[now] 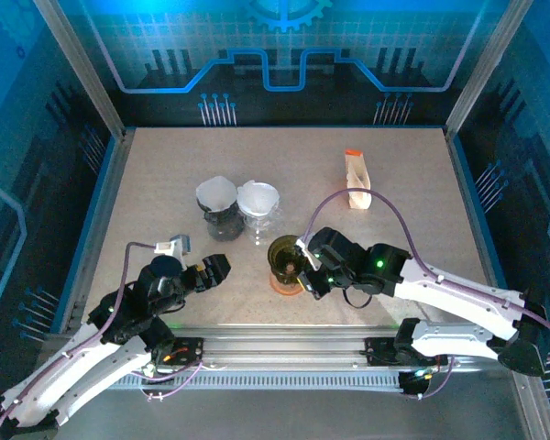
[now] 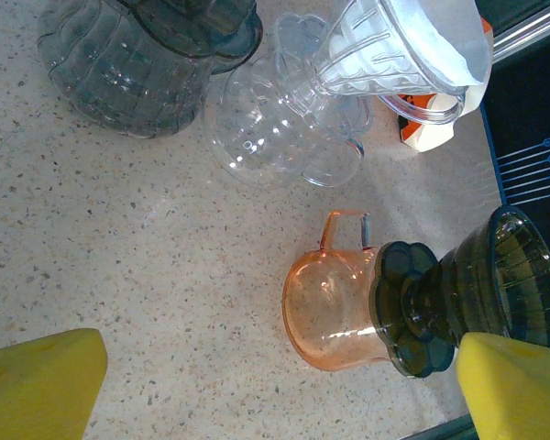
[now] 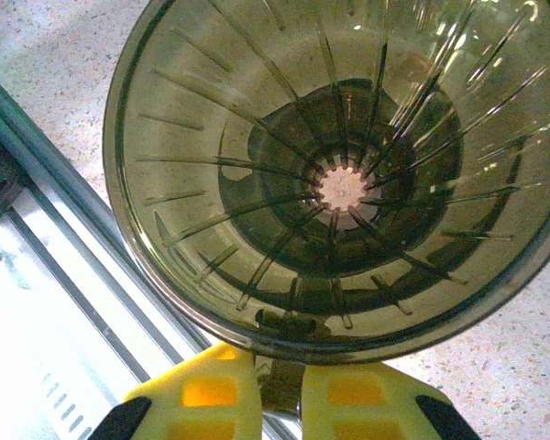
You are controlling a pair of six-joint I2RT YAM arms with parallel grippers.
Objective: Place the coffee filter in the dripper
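A smoky dark dripper [image 1: 283, 254] stands on an orange cup [image 1: 281, 282] near the table's front middle. From above, the dripper [image 3: 348, 174] holds nothing inside. My right gripper [image 3: 289, 396] is shut on the dripper's handle, and it sits at the dripper's right side [image 1: 306, 267]. A white coffee filter [image 1: 217, 192] sits in a grey dripper and another filter [image 1: 258, 196] in a clear dripper [image 2: 376, 55]. My left gripper [image 1: 216, 268] hangs open left of the orange cup [image 2: 335, 312], with nothing between its yellow fingertips [image 2: 38, 385].
A grey glass server [image 2: 128, 64] and a clear server [image 2: 284, 128] stand under the two filter-lined drippers. A beige carton with an orange top [image 1: 357, 180] stands at the back right. The metal rail [image 1: 284, 348] runs along the near edge.
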